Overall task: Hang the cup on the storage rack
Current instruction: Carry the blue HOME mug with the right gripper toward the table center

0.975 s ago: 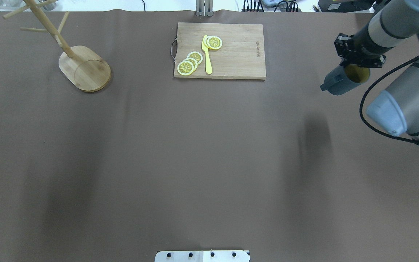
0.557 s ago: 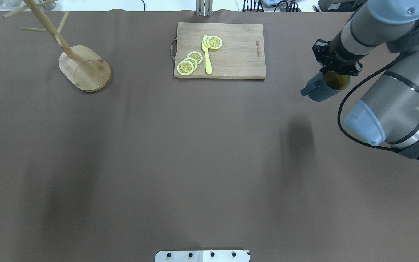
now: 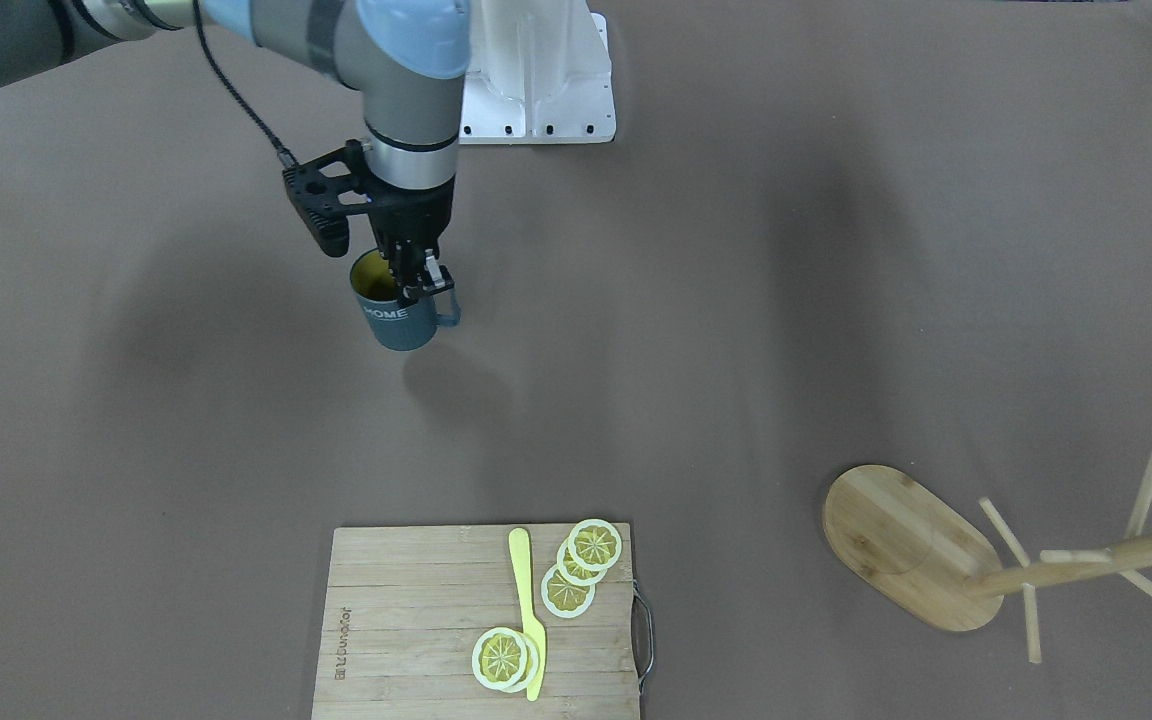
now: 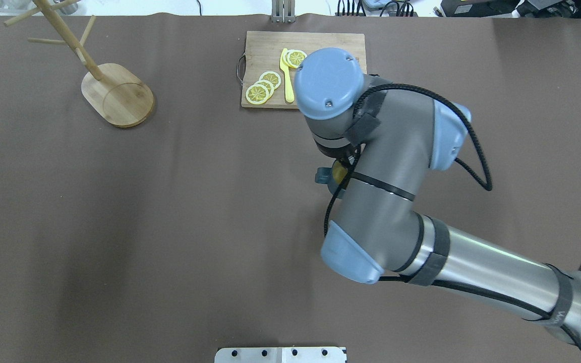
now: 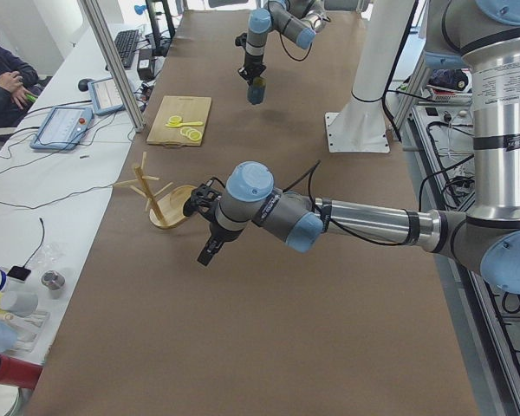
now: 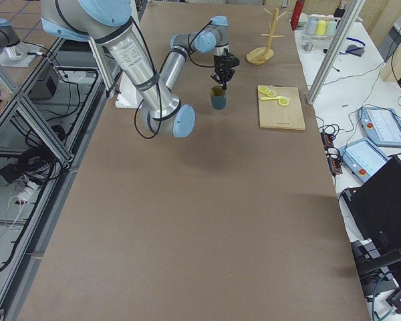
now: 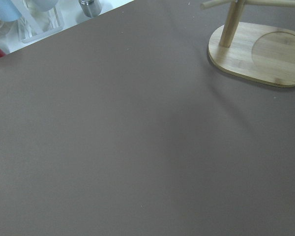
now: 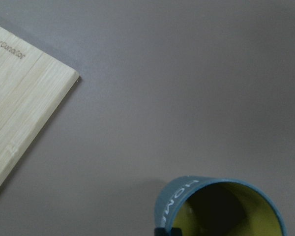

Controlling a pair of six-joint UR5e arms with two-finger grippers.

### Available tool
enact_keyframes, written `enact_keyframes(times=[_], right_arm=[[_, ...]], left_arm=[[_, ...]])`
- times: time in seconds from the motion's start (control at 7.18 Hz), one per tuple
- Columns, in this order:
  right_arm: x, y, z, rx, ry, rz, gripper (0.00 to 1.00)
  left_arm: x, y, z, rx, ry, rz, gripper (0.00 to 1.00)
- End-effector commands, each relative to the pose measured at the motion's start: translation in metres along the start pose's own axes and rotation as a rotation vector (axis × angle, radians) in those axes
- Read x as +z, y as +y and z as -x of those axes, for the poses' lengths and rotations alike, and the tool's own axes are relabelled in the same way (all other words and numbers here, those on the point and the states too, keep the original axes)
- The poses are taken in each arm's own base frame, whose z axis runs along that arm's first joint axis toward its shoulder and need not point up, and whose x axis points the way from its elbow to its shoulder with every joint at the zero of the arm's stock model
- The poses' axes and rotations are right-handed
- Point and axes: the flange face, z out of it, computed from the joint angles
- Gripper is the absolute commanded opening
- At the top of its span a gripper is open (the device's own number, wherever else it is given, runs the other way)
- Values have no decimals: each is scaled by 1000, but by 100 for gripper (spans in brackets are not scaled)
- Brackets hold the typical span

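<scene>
You've brought the cup (image 3: 398, 322) from right of the cutting board (image 3: 406, 600) to its robot side. The right gripper (image 3: 416, 285) clamps the rim (one finger inside, apparently). The cup looks rigid and slick, with its handle free.

Grey tubular arm (image 4: 386, 201), pale-blue screw-studded joint caps (image 4: 328, 80), black bands, looping black cable (image 4: 478, 151), black right pincer (image 3: 416, 290).

The slate-blue cylindrical mug (image 3: 401, 326) showed a yellow interior and white "HOME" lettering; the bamboo mug tree (image 3: 904, 545) was pale tan.
</scene>
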Motion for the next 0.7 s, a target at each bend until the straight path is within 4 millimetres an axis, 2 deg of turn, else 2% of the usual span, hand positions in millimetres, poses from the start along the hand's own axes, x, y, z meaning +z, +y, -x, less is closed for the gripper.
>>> enact_keyframes(times=[0.0,0.14,0.28,0.56], right_arm=[[1,85,54,129,85,-38,0],[-7,102,53,147,85,-24,0],[-5,116,47,140,97,-9,0],[11,130,44,124,103,-1,1]], left_arm=[[0,1,1,0,-1,1,99],[2,0,1,1,-1,2,99],[2,2,1,3,-1,2,99],[2,2,1,4,-1,2,99]])
